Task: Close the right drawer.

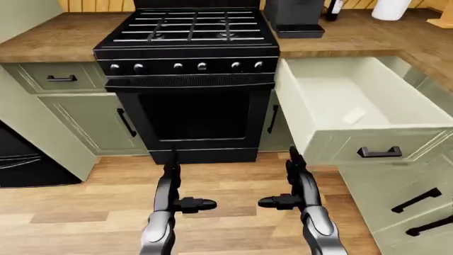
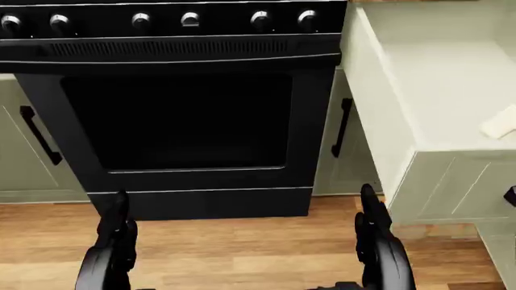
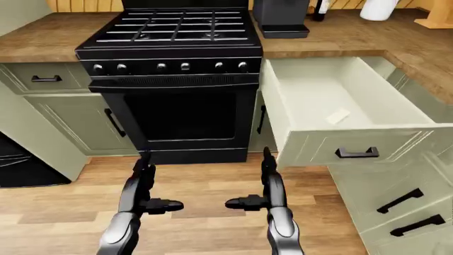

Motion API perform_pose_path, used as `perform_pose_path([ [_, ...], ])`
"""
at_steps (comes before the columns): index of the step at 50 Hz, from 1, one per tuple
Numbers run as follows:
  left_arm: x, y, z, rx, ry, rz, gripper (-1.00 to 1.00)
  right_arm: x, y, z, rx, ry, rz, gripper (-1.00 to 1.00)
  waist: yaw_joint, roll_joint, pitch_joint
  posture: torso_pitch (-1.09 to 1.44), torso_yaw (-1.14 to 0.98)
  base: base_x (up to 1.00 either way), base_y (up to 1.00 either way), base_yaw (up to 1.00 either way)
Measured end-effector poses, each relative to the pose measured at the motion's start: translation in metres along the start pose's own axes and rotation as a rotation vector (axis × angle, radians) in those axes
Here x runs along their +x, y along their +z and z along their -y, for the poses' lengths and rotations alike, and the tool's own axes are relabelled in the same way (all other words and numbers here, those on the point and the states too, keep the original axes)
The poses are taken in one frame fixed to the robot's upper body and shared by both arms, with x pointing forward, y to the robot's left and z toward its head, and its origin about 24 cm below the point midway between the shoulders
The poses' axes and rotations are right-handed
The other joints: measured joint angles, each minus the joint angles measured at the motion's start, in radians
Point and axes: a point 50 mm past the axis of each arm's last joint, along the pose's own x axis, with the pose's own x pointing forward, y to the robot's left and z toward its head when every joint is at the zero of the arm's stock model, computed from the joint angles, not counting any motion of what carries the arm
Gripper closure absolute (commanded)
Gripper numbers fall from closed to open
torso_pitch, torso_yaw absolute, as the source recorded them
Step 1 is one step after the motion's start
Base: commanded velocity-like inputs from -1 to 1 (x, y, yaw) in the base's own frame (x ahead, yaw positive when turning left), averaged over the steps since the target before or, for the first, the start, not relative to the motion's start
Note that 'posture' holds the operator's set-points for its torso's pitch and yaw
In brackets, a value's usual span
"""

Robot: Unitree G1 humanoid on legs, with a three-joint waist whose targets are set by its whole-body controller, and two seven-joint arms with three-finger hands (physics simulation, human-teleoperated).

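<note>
Hands empty, fingers spread, neither touching anything; drawer untouched.

Right hand (image 1: pixel 296 183) and left hand (image 1: pixel 172 186) raised low over wood floor (image 1: pixel 78 207) below black stove (image 1: pixel 189 79). Right drawer (image 1: pixel 368 114) pulled fully out at right of stove, handle (image 1: pixel 379 152) well apart from right hand. Closing not begun: reach and push remain, by judgement.

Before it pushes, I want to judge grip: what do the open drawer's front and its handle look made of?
The pale green open drawer front looks like matte painted wood, with a flat, even colour and a framed panel. Its black bar handle looks like metal, though the render leaves that open.
</note>
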Motion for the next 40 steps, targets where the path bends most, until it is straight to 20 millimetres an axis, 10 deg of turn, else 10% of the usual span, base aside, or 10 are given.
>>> perform_pose_path([
  [3,0.002,0.023,-0.001,0.033,0.012,0.119,-1.0,0.002,0.021,0.0,-0.004,0.013,0.1,-1.0,0.005,-0.004,-0.059,0.0,0.0,0.0,0.0,0.0],
  [14,-0.005,0.028,-0.003,0.068,0.039,0.151,-1.0,-0.006,0.023,0.0,0.017,0.034,0.107,-1.0,0.006,-0.004,-0.055,0.0,0.0,0.0,0.0,0.0],
  [24,-0.05,0.115,0.004,0.185,0.101,0.583,-1.0,-0.042,0.107,0.001,0.007,-0.007,0.55,-1.0,0.007,-0.005,-0.08,0.0,0.0,0.0,0.0,0.0],
  [32,-0.067,0.135,-0.006,0.164,0.166,0.667,-1.0,-0.052,0.122,0.007,0.029,-0.058,0.638,-1.0,0.006,-0.002,-0.067,0.0,0.0,0.0,0.0,0.0],
  [40,-0.109,0.18,-0.005,0.161,0.198,0.9,-1.0,-0.105,0.174,0.01,-0.017,-0.094,0.94,-1.0,0.008,-0.005,-0.069,0.0,0.0,0.0,0.0,0.0],
])
